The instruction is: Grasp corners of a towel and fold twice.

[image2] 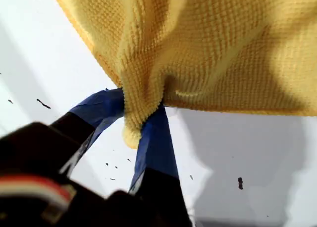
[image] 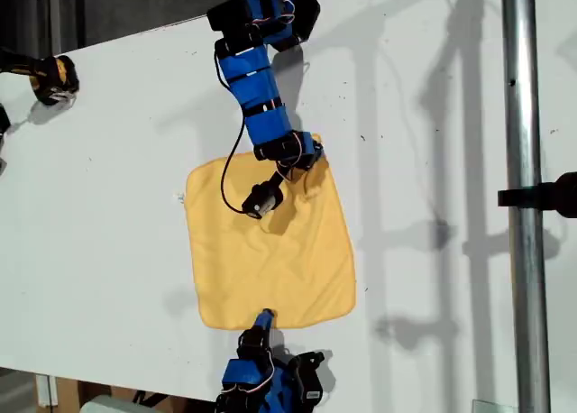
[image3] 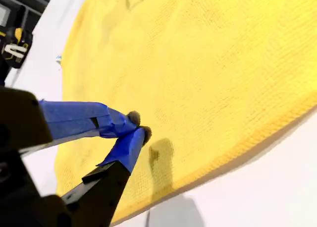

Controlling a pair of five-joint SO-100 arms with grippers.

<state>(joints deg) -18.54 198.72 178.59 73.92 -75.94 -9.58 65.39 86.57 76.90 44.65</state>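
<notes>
**Blue fingers pinch one corner; the cloth is soft and will sag**

Blue-taped fingers [image2: 156, 138] of my first gripper [image2: 141, 113] are clamped on a corner [image2: 131, 137] of the towel [image2: 223, 48]. A small nub of hem pokes out past the jaws, and the cloth puckers into folds where it is squeezed. In the exterior view this pinch sits at the towel's far corner, toward the view's right, with the rest of the towel lying flat near the middle of the white table [image: 108, 206].

My second gripper [image3: 138, 128] is at the towel's near edge, a little toward the exterior view's left of that edge's middle. Its fingers are pressed together tip to tip on or just above the cloth. I see no fabric caught between them, though I cannot tell whether they touch the surface.

I judge the towel to be light, limp and slightly grippy, with a nubbly weave. It should drape and drag rather than hold its shape, so a single pinch will let the free side trail. The stitched hem at the rounded corners looks like the firmest place to hold. The second gripper is not at a corner, so it would probably need to open and move along the near edge to one.
</notes>
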